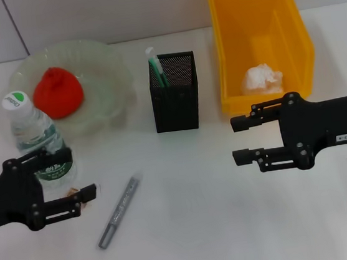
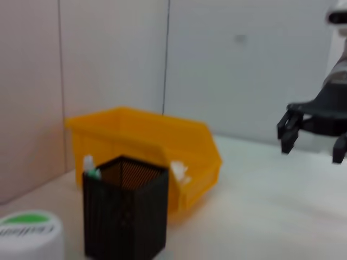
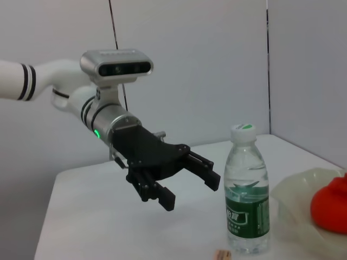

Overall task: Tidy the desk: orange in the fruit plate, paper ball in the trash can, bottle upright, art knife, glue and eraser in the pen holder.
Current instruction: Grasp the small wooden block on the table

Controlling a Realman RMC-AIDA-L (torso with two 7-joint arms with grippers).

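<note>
While the left tool [image 1: 67, 183] hangs apart at lower left beside the upright bottle [image 1: 36, 136], the knife [image 1: 120, 211] lies diagonally just right of it, nearer than the right tool [image 1: 243, 139], also apart.

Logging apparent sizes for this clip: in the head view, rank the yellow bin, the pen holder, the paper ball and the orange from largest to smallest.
1. yellow bin
2. pen holder
3. orange
4. paper ball, clearly smaller than the orange
</note>
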